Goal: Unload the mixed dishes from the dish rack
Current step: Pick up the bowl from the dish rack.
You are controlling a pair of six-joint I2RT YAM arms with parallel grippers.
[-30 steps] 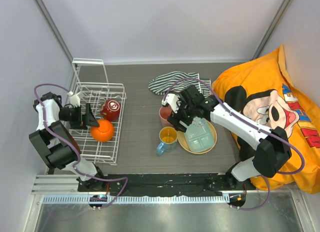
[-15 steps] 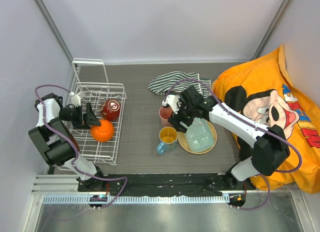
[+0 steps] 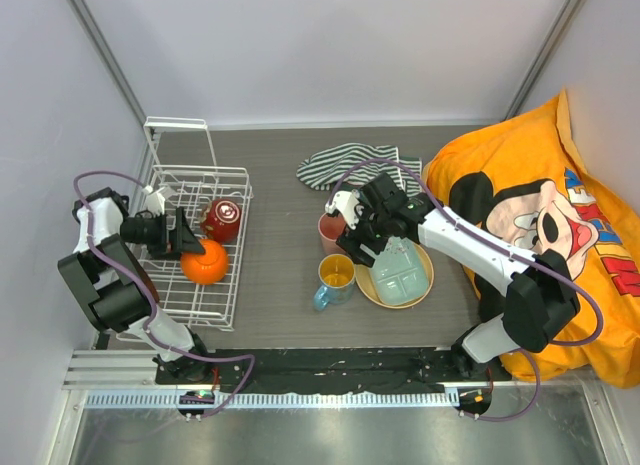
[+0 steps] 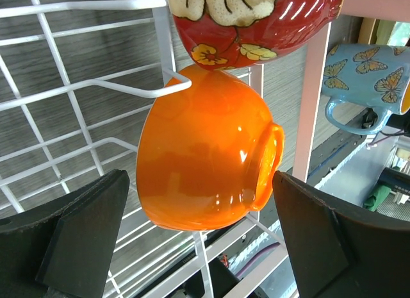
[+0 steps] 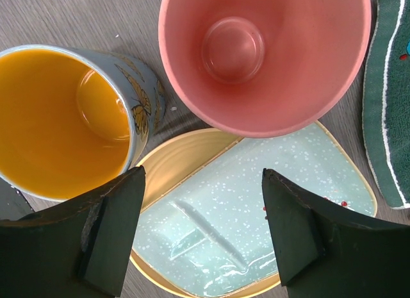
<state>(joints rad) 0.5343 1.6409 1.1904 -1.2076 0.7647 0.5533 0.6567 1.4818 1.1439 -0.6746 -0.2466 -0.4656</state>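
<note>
Left gripper (image 4: 198, 202): its jaws are spread to their widest, with one finger on each side of the orange bowl (image 4: 198, 157). Nothing is gripped, and neither pad appears to touch the glaze.
Orange bowl: it lies on its side in the dish rack (image 3: 205, 295) with a white wire prong across its upper wall. A raised ring, probably the foot, faces the rack's edge.
Handling: treat it as glazed ceramic. It is rigid, fairly weighty and glossy enough to slip, and it would likely chip if knocked on the wires.
Where to hold: centre your pads across the round belly. A grip nearer either end could squeeze the bowl out of the jaws. Clear the prong before drawing away.
Dark red bowl (image 4: 250, 22): this flowered bowl is also in the rack, right against the orange one. Watch that you do not nudge it.
Right gripper (image 5: 202, 182): the jaws are parted and empty, and it hovers above the unloaded dishes.
Tabletop (image 5: 64, 16): the pink cup (image 5: 262, 54) and the butterfly mug (image 5: 57, 118) stand upright. The pale green divided tray (image 5: 256, 202) lies on the tan plate (image 5: 173, 160), and the striped cloth (image 5: 387, 86) is nearby.
</note>
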